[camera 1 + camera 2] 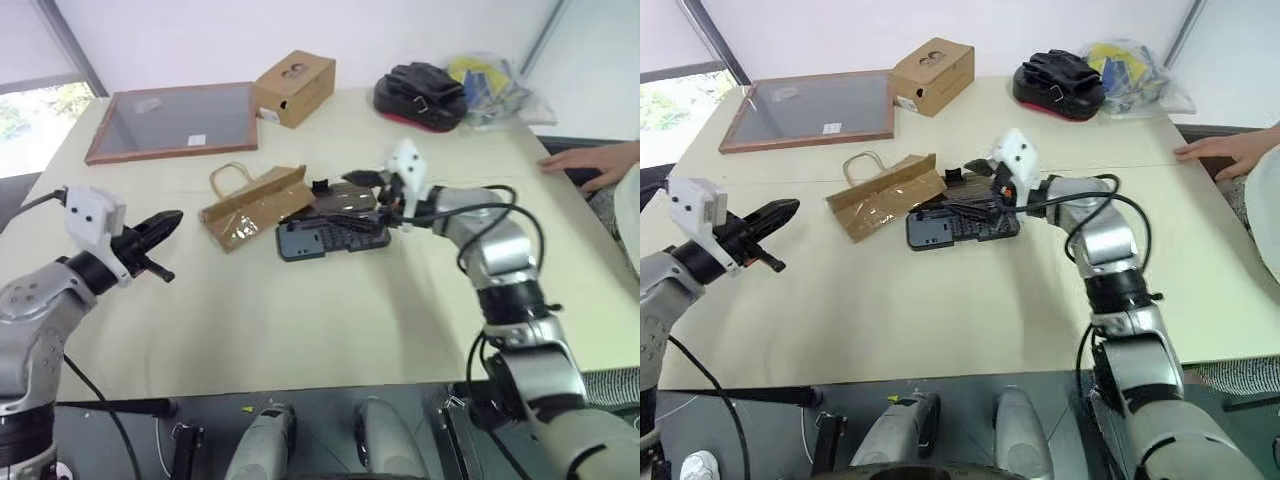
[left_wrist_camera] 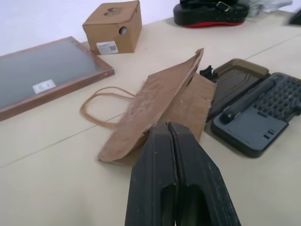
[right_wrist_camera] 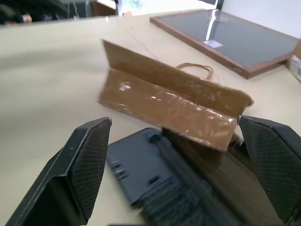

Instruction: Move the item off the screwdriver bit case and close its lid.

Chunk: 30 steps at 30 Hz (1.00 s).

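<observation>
Lying on the pale table (image 1: 300,330), the small brown kraft paper bag (image 1: 255,207) is folded and creased, with a shiny clear tape patch along its lower face and thin loop handles (image 1: 228,176) trailing out on the side away from the right gripper (image 1: 378,197). Its near end rests against the open screwdriver bit case (image 1: 330,238), and from the head views it seems to overlap the edge of the lid (image 1: 345,199), though how far it lies on top cannot be told.

The case is a flat dark grey-black plastic rectangle, its tray showing rows of small bits and a long dark driver handle. The lid lies folded back flat beside the tray, brownish-smoky inside, with a small black latch tab (image 1: 320,186) at its edge near the bag.

The right gripper hangs just over the lid and tray, fingers spread wide and holding nothing; the bag stands straight ahead of it, between the two fingertips in its wrist view.

The left gripper (image 1: 165,225) hovers well apart from the bag, pointing toward it, fingers pressed together and empty.

Beyond the bag lie a wood-framed panel (image 1: 175,120) and a cardboard box with a round hole in its side; a black-and-red pouch (image 1: 420,97) sits farther off. A person's hand (image 1: 590,160) rests at the table edge.
</observation>
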Tool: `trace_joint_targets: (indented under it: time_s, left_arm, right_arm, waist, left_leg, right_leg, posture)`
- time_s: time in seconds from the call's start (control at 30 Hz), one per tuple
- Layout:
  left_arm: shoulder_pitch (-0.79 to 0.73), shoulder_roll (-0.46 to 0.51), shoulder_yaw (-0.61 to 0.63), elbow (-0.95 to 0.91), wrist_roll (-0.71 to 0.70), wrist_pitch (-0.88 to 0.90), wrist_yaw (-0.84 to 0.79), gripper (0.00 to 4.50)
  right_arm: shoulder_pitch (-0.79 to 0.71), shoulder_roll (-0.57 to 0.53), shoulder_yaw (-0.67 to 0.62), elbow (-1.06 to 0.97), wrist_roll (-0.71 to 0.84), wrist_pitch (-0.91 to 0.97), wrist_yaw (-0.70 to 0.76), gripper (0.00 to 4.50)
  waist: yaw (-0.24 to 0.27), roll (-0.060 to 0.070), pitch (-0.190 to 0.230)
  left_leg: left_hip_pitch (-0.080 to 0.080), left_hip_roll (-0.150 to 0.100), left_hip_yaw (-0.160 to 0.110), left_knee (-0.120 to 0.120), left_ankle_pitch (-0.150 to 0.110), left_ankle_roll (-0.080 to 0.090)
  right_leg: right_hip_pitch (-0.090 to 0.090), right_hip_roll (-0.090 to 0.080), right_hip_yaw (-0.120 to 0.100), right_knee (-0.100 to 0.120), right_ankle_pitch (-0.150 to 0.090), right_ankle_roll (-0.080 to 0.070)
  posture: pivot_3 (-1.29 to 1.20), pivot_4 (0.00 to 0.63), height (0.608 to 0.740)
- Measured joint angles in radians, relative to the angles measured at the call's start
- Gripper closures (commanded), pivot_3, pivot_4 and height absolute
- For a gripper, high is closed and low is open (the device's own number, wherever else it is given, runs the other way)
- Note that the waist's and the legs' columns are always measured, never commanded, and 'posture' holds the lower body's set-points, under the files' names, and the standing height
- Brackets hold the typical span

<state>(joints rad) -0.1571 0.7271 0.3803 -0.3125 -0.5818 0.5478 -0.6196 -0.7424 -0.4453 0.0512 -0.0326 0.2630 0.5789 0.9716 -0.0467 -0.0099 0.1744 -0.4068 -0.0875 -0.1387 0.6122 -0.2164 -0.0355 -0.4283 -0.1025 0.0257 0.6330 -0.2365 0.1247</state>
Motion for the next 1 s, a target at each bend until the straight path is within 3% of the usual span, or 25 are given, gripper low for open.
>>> trace_joint_targets:
  time_s: [0.03, 0.13, 0.37, 0.7, 1.0]
  left_arm:
    - [-0.015, 0.001, -0.011, 0.012, 0.010, -0.013, -0.007, 4.50]
    - [-0.043, 0.004, -0.034, 0.068, 0.044, -0.035, -0.021, 3.65]
    - [-0.078, 0.013, -0.051, 0.124, 0.078, -0.057, -0.047, 0.07]
    - [-0.151, 0.023, -0.079, 0.266, 0.139, -0.141, -0.100, 0.07]
    - [-0.379, -0.079, -0.229, 0.665, 0.245, -0.301, -0.192, 0.07]
  right_arm:
    - [0.018, -0.017, -0.008, -0.061, 0.018, 0.040, -0.010, 0.03]
    - [0.083, -0.043, -0.025, -0.176, 0.054, 0.139, -0.063, 0.00]
    - [0.115, -0.048, -0.035, -0.250, 0.103, 0.223, -0.155, 0.00]
    - [0.131, -0.064, -0.035, -0.258, 0.118, 0.224, -0.200, 0.00]
    - [0.129, -0.062, -0.020, -0.253, 0.124, 0.220, -0.228, 0.00]
  waist:
    - [0.002, 0.000, 0.000]
    - [0.004, 0.000, 0.000]
    - [0.007, 0.000, 0.000]
    - [0.008, 0.000, 0.000]
    - [0.014, -0.002, -0.001]
  left_leg:
    - [0.001, 0.000, 0.000, 0.000, 0.000, 0.000]
    - [0.001, 0.000, 0.000, 0.000, 0.000, 0.000]
    - [0.000, 0.001, 0.000, 0.001, 0.000, 0.000]
    - [0.000, 0.001, 0.000, 0.001, 0.000, 0.000]
    - [-0.001, -0.001, 0.001, 0.002, 0.000, 0.000]
  right_leg:
    - [0.001, 0.000, 0.000, 0.000, 0.000, 0.000]
    - [0.001, 0.000, 0.000, 0.000, 0.000, 0.000]
    - [0.001, -0.001, 0.000, -0.001, 0.000, 0.000]
    - [0.001, -0.001, 0.000, -0.001, 0.000, 0.000]
    - [0.001, -0.001, -0.001, 0.000, 0.000, 0.001]
  posture:
    - [0.00, 0.150, 0.740]
    - [0.00, 0.150, 0.740]
    - [0.00, 0.150, 0.740]
    - [0.00, 0.150, 0.740]
    - [0.00, 0.150, 0.740]
